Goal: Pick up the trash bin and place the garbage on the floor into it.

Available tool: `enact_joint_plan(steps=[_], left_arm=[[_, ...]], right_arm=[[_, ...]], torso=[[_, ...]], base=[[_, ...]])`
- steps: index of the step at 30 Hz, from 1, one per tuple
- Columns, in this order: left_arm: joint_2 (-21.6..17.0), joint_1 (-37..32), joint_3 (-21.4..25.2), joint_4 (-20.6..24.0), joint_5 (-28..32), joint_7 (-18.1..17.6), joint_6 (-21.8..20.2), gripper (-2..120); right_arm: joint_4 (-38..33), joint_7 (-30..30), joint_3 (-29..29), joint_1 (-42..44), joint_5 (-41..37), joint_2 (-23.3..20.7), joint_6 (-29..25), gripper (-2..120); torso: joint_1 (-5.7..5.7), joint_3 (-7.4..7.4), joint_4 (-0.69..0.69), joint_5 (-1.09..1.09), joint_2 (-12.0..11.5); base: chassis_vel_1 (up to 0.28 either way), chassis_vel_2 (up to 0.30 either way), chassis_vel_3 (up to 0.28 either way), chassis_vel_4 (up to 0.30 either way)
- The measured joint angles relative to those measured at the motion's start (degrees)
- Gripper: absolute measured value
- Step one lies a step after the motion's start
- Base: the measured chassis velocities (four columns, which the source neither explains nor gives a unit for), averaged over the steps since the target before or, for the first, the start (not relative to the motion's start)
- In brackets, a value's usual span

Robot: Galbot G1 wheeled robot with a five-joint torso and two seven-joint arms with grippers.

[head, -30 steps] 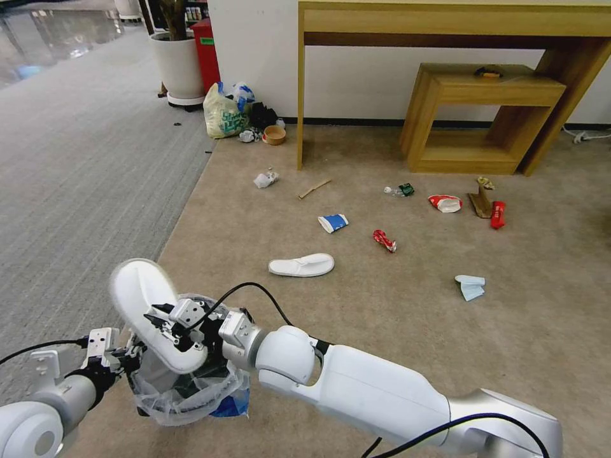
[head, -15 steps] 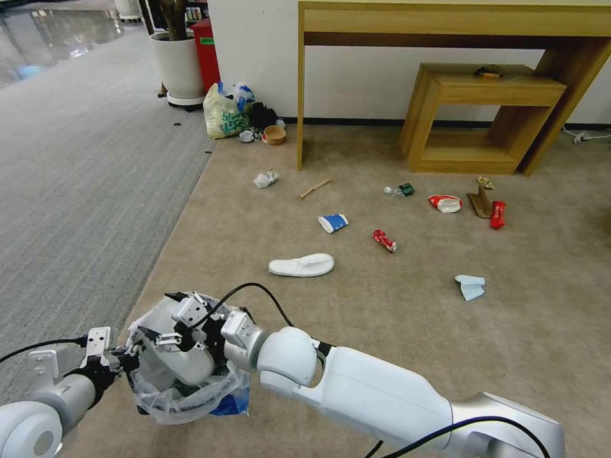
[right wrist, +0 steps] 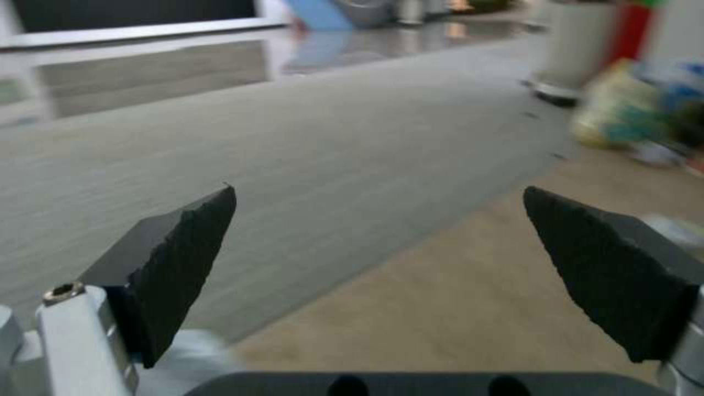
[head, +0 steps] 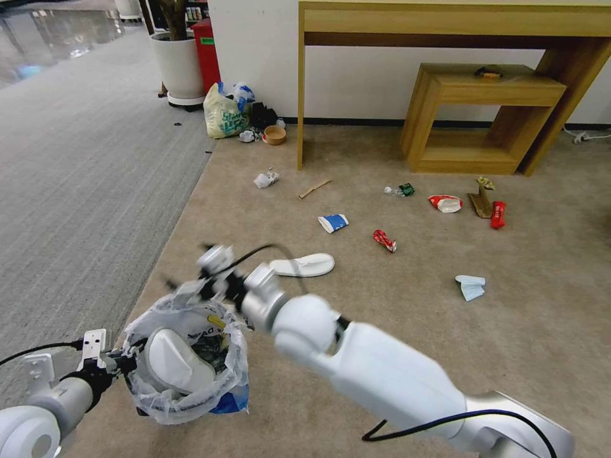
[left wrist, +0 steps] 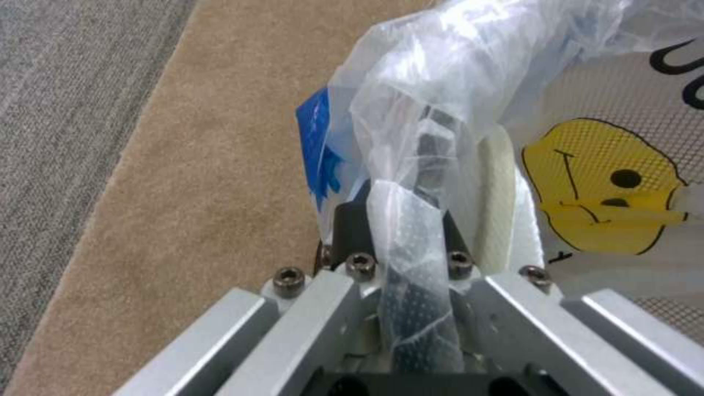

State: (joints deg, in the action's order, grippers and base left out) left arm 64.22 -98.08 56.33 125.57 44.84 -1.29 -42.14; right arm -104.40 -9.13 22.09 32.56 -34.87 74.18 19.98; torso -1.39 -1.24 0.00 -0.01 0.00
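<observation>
The left gripper (head: 121,364) is clamped on the rim of the trash bin (head: 191,366), pinching its crinkly bag liner (left wrist: 411,231) between the jaws and holding the bin at the near edge of the floor (head: 394,305), close to the seam with the grey ribbed carpet (head: 83,191). One white slipper (head: 172,366) lies inside the bin, so part of the job looks done. The right gripper (right wrist: 381,258) hangs just above the bin's far rim with its jaws spread wide and nothing between them. Much is left on the beige carpet: a second white slipper (head: 301,264) just beyond the right arm, a blue-white paper cup (head: 333,222), a crushed red can (head: 384,240), a pale-blue face mask (head: 471,287), a wooden stick (head: 315,188), a crumpled white scrap (head: 266,179), a plastic bottle (head: 399,189), a red-white bowl (head: 445,203), cardboard (head: 481,203) and a red wrapper (head: 498,215) near the wooden desk (head: 445,25). By my reckoning the task is at an early stage, with nearly all the litter yet to be gathered.
</observation>
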Motion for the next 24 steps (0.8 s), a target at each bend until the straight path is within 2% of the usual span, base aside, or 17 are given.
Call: enact_joint_plan(steps=[2,3,6,7,10,11,14,15,17,19,24], left_arm=[[0.9,-0.3,0.3,0.6,-0.3,0.3,0.0,0],[0.9,-0.3,0.3,0.6,-0.3,0.3,0.0,0],[1.6,-0.5,0.5,1.0,-0.6,0.4,0.0,0],[1.6,-0.5,0.5,1.0,-0.6,0.4,0.0,0],[1.9,-0.9,0.5,1.5,-0.9,0.4,0.0,0],[1.9,-0.9,0.5,1.5,-0.9,0.4,0.0,0],[2.6,-1.2,0.5,2.3,-1.3,0.4,0.0,0],[2.6,-1.2,0.5,2.3,-1.3,0.4,0.0,0],[3.2,-1.7,0.5,2.8,-2.2,0.7,0.0,0],[3.4,-1.9,0.4,3.0,-3.4,1.3,0.0,0],[3.6,-1.9,0.1,3.2,-3.8,1.4,0.0,0]], right_arm=[[-0.6,-0.5,-5.1,2.7,-0.4,-1.6,0.7,100],[-0.6,-0.5,-5.1,2.7,-0.4,-1.6,0.7,100],[-1.4,-0.6,-11.1,6.9,0.2,-3.6,1.0,100],[-1.4,-0.6,-11.1,6.9,0.2,-3.6,1.0,100],[-2.6,0.3,-19.6,14.9,1.6,-6.8,1.0,100],[-2.6,0.3,-19.6,14.9,1.6,-6.8,1.0,100],[-3.6,2.4,-29.3,22.9,3.5,-10.6,0.4,100],[-3.6,2.4,-29.3,22.9,3.5,-10.6,0.4,100],[-4.4,4.5,-36.6,28.3,4.5,-12.5,-0.9,100],[-5.0,5.4,-41.1,31.6,4.9,-13.2,-1.7,100],[-5.7,6.2,-44.8,34.8,5.3,-13.3,-2.4,100]], torso=[[0.0,0.0,0.01,0.01,0.0],[0.0,0.0,0.01,0.01,0.0],[0.0,0.0,0.0,0.02,0.0],[0.0,0.0,0.0,0.02,0.0],[0.0,0.0,0.0,0.02,0.0],[0.0,0.0,0.0,0.02,0.0],[0.0,0.0,-0.02,0.03,0.0],[0.0,0.0,-0.02,0.03,0.0],[0.0,0.0,-0.01,0.02,0.0],[0.0,0.01,-0.01,0.0,0.0],[0.0,0.01,-0.01,0.0,0.0]], base=[[0.0,0.0,0.0,0.0],[0.0,0.0,0.0,0.0],[0.0,0.0,0.0,0.0],[0.0,0.0,0.0,0.0],[0.0,0.0,0.0,0.0],[0.0,0.0,0.0,0.0],[0.0,0.0,0.0,0.0],[0.0,0.0,0.0,0.0],[0.0,0.0,0.0,0.0],[0.0,0.0,0.0,0.0],[0.0,0.0,0.0,0.0]])
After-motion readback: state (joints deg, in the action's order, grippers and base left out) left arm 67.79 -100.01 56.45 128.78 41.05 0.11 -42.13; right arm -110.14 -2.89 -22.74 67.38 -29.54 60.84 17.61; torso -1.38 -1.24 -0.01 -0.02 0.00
